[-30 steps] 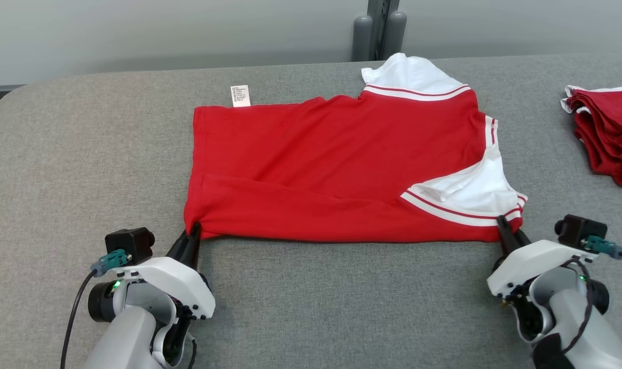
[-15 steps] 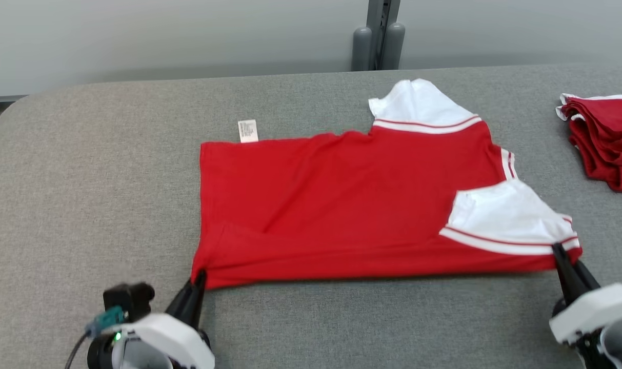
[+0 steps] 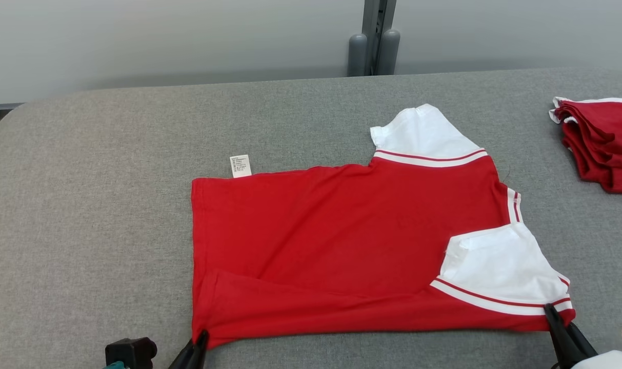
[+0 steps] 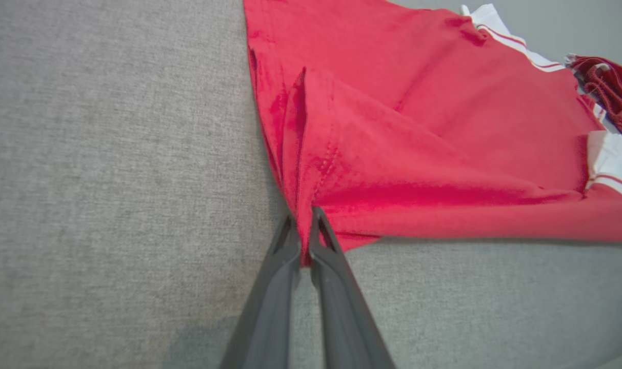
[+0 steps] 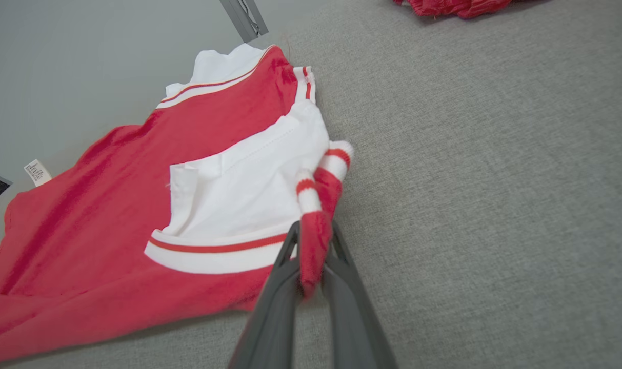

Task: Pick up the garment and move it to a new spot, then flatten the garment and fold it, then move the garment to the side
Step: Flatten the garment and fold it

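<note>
Garment (image 3: 341,241) dragged closer to the robot across the grey table (image 3: 85,205) than a second ago, lying spread mid-table, left end effector (image 3: 202,337) pinching its near hem corner, right end effector (image 3: 550,310) pinching the striped near shoulder corner, red pile (image 3: 603,143) far right.

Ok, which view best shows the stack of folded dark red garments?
The head view: the stack of folded dark red garments lies near the right edge, its layers and white trim clear, though cropped. The left wrist view catches a rumpled corner at its right edge; the right wrist view, a strip along its top.
</note>
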Robot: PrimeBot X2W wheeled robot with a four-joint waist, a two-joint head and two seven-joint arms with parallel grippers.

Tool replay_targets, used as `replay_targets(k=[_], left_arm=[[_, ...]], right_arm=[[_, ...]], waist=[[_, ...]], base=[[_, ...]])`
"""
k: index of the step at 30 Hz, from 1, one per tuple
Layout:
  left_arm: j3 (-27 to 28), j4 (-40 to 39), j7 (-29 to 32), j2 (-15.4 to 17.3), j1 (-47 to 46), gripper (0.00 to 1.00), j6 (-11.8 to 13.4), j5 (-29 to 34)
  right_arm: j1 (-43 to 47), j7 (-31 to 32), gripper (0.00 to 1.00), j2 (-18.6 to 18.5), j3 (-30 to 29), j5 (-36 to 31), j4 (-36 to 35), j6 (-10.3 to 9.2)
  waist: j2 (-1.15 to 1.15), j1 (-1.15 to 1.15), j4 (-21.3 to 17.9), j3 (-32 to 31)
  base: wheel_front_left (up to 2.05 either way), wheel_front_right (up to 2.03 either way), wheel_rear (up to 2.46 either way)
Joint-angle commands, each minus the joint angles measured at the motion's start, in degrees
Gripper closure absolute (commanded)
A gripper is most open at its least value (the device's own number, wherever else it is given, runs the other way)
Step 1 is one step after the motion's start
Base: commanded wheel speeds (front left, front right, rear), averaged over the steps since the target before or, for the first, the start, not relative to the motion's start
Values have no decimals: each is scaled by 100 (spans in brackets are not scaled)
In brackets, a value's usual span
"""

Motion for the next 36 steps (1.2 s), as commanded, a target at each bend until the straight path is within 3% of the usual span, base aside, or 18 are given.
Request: replay_targets(k=[1,6,7,8,9,16,23,36], left_arm=[[22,-44,19,63,42,100,52,-18],[39,-185,169,160,106,100,120,-40],[32,-213,214,180,111,53,145,-33],[18,-218,259,184,112,14,146,-53],[2,-217,316,179,118,0,135,-86],[106,-240,346,361,133,0,167,-84],[155,-202,264,642,-582,0,101,229],[-241,1045,910,783,-2934,0,-338,730]], right_arm=[[42,11,100,-15,-61,-18,-52,-2],[117,128,100,47,-197,3,-19,-2],[109,142,67,53,-242,6,38,-2],[107,158,36,54,-267,22,81,-3],[109,164,0,59,-270,20,116,-2],[109,104,0,64,-489,-118,141,-1],[-171,3,0,-3,-607,-479,-234,-1],[-973,203,0,-416,279,-620,-582,-1]], waist=[[0,0,-4,-3],[0,0,-5,-7],[0,0,-6,-4],[0,0,-7,-3],[0,0,-6,-2],[0,0,7,28],[0,0,-31,47],[0,0,-313,403]], base=[[0,0,0],[0,0,0],[0,0,0],[0,0,0],[0,0,0],[0,0,0],[0,0,0],[0,0,0]])
